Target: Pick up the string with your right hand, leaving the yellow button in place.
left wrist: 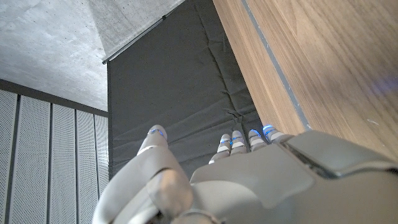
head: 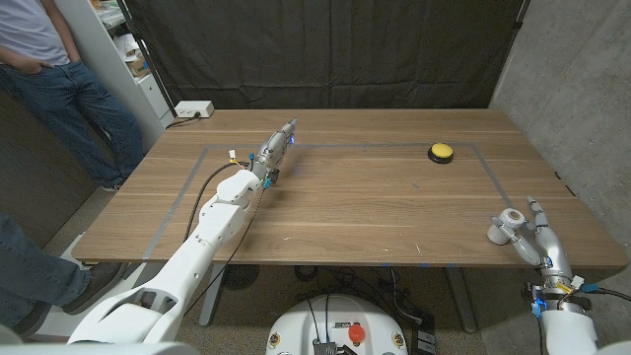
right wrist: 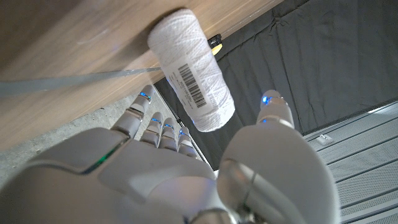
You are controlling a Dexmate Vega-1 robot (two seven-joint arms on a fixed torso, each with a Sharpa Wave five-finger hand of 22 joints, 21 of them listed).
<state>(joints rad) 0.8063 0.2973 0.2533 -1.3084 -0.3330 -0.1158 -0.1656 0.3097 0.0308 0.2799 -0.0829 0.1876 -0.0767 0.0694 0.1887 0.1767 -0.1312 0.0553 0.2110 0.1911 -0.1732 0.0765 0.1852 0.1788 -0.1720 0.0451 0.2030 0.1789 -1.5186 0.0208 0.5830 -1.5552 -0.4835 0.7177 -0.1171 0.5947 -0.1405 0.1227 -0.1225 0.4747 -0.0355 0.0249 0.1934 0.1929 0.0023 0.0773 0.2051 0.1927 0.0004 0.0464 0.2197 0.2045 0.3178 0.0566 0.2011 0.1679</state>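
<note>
A white spool of string (head: pixel 507 224) stands on the wooden table (head: pixel 355 212) near its front right corner. My right hand (head: pixel 537 237) is right beside it, fingers apart. In the right wrist view the spool (right wrist: pixel 194 71), with a barcode label, sits between the fingers (right wrist: pixel 155 121) and the thumb (right wrist: pixel 273 109), with gaps on both sides. The yellow button (head: pixel 441 152) lies on the far right part of the table, well away from both hands. My left hand (head: pixel 276 148) reaches out over the far left middle with straight fingers (left wrist: pixel 239 140), holding nothing.
Grey tape (head: pixel 325 146) marks a rectangle on the tabletop. A white box (head: pixel 192 109) with a cable sits at the far left corner. A person (head: pixel 54 79) stands behind the table's left side, and another leg (head: pixel 30 271) shows at the near left.
</note>
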